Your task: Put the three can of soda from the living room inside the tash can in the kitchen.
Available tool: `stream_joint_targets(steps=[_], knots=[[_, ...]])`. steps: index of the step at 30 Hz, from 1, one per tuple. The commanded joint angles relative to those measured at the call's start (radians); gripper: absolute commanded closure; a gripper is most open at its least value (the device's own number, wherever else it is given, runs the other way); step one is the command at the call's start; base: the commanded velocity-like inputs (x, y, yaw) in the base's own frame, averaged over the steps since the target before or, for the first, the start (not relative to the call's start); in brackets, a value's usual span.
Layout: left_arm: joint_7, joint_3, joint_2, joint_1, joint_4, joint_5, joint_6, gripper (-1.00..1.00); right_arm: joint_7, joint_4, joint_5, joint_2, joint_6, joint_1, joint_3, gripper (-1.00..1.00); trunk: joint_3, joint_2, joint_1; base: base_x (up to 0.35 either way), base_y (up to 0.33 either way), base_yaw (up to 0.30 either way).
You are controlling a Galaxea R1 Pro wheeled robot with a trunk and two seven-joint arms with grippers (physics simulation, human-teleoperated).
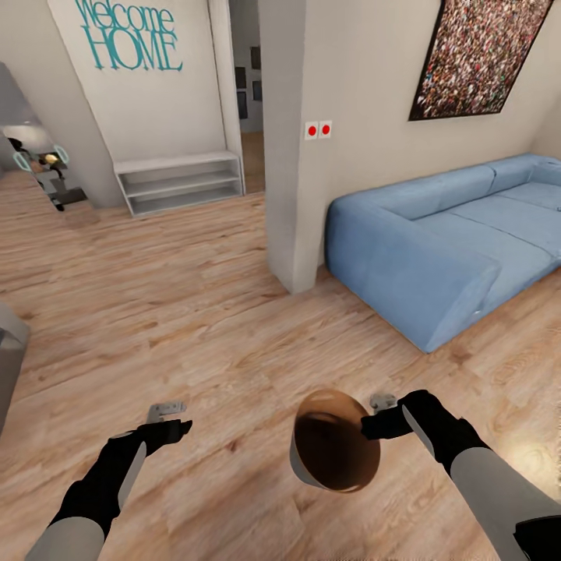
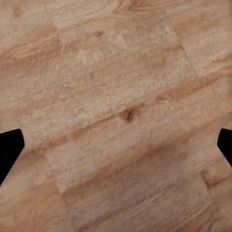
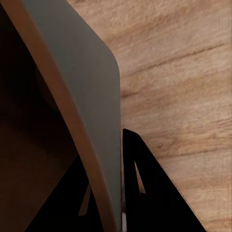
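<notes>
The wall (image 1: 140, 86) far ahead reads "Welcome HOME" (image 1: 128, 35). The right gripper (image 1: 379, 421) pinches the bin (image 1: 335, 452) by its rim. The left gripper (image 1: 173, 417) hangs spread wide over the floor (image 1: 195, 312), holding nothing

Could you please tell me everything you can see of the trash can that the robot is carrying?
The trash can is a small round tapered bucket, dark brown inside and pale grey outside, plastic by its look. It is held above the wood floor, tilted so that its open mouth faces the head camera. No contents can be made out inside. The right claw is shut on its rim, one finger outside the grey wall and one inside. Nothing else touches it.
</notes>
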Motion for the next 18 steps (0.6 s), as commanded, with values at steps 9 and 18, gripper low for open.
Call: stream_joint_targets(steps=[9, 18], knots=[[0.000, -0.003, 0.000, 0.000, 0.001, 0.000, 0.000, -1.00, 0.005, 0.000, -0.024, 0.000, 0.007, 0.000, -0.001, 1.00, 0.000, 0.000, 0.000, -0.037, 0.303, -0.248], [0.000, -0.005, 0.001, 0.000, 0.000, 0.002, -0.010, -1.00, 0.005, 0.001, -0.025, 0.001, 0.007, 0.000, 0.000, 1.00, 0.000, 0.000, 0.000, -0.011, 0.047, -0.047]])
